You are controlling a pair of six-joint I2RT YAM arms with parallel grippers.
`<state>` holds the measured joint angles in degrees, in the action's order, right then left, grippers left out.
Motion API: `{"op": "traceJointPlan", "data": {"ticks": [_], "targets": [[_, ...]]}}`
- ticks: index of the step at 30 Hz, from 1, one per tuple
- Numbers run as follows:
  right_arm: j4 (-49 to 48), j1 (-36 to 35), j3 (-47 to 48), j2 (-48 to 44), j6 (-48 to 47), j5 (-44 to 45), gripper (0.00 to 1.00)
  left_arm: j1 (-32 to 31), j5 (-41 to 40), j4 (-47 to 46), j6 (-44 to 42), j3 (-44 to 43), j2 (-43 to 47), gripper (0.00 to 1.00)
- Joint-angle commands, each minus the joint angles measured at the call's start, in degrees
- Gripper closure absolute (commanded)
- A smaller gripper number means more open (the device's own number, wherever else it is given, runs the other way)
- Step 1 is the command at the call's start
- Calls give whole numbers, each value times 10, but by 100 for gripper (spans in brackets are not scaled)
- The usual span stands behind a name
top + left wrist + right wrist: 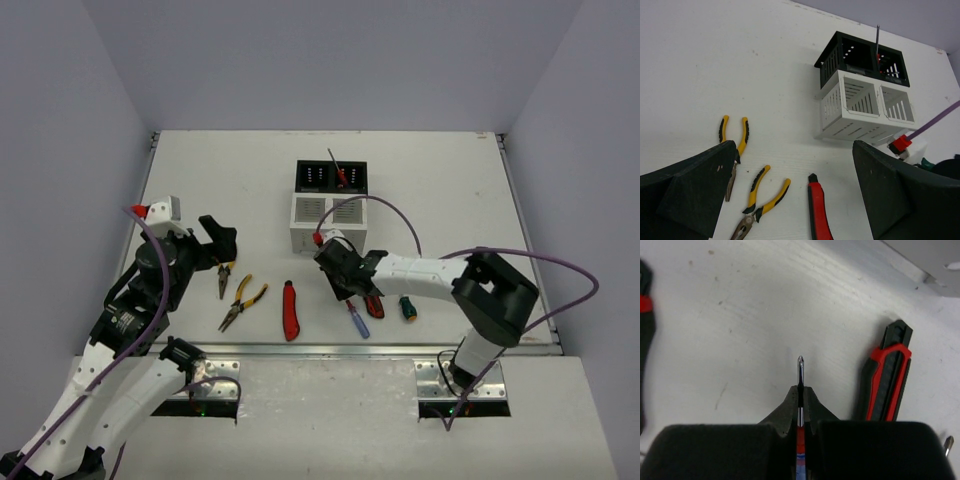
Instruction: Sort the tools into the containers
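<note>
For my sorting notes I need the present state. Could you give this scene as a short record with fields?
right jaws: shut on blue screwdriver, at its shaft
left jaws: open, near the pliers
black box: red screwdriver stands in right half, tip up
white box: both halves empty
unsorted: two pliers, two knives, green screwdriver

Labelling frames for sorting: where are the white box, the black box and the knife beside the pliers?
White box (pixel 832 107): left wrist view, slotted side wall.
Black box (pixel 830 60): left wrist view, side wall.
Knife (pixel 290 312): top view, mid-handle.
</note>
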<state>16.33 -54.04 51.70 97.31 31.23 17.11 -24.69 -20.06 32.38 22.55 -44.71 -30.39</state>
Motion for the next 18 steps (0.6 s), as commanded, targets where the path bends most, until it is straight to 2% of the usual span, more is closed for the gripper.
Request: {"op": "traceJointPlan", "data": {"ticks": [1,5,7,10,14,16,18], "targets": [[-58,-6,-25,-145,-23,-35,100,-4,8,-24,-7,-8,-2,0],[-63,-2,-9,-243,-91,-20,100,-4,7,-24,-7,-8,-4,0],[-63,6,13,-255,-126,-7,100,-4,6,-23,-7,-8,-3,0],[-74,83,67,-282,-183,-53,100,-4,5,-23,-7,-9,1,0],[-142,183,138,-244,-284,-134,100,-4,3,-24,-7,-8,4,0],[-171,213,174,-198,-319,-178,100,-4,4,-24,-7,-8,3,0],[-209,229,208,-150,-360,-184,100,-4,6,-24,-7,-8,1,0]]}}
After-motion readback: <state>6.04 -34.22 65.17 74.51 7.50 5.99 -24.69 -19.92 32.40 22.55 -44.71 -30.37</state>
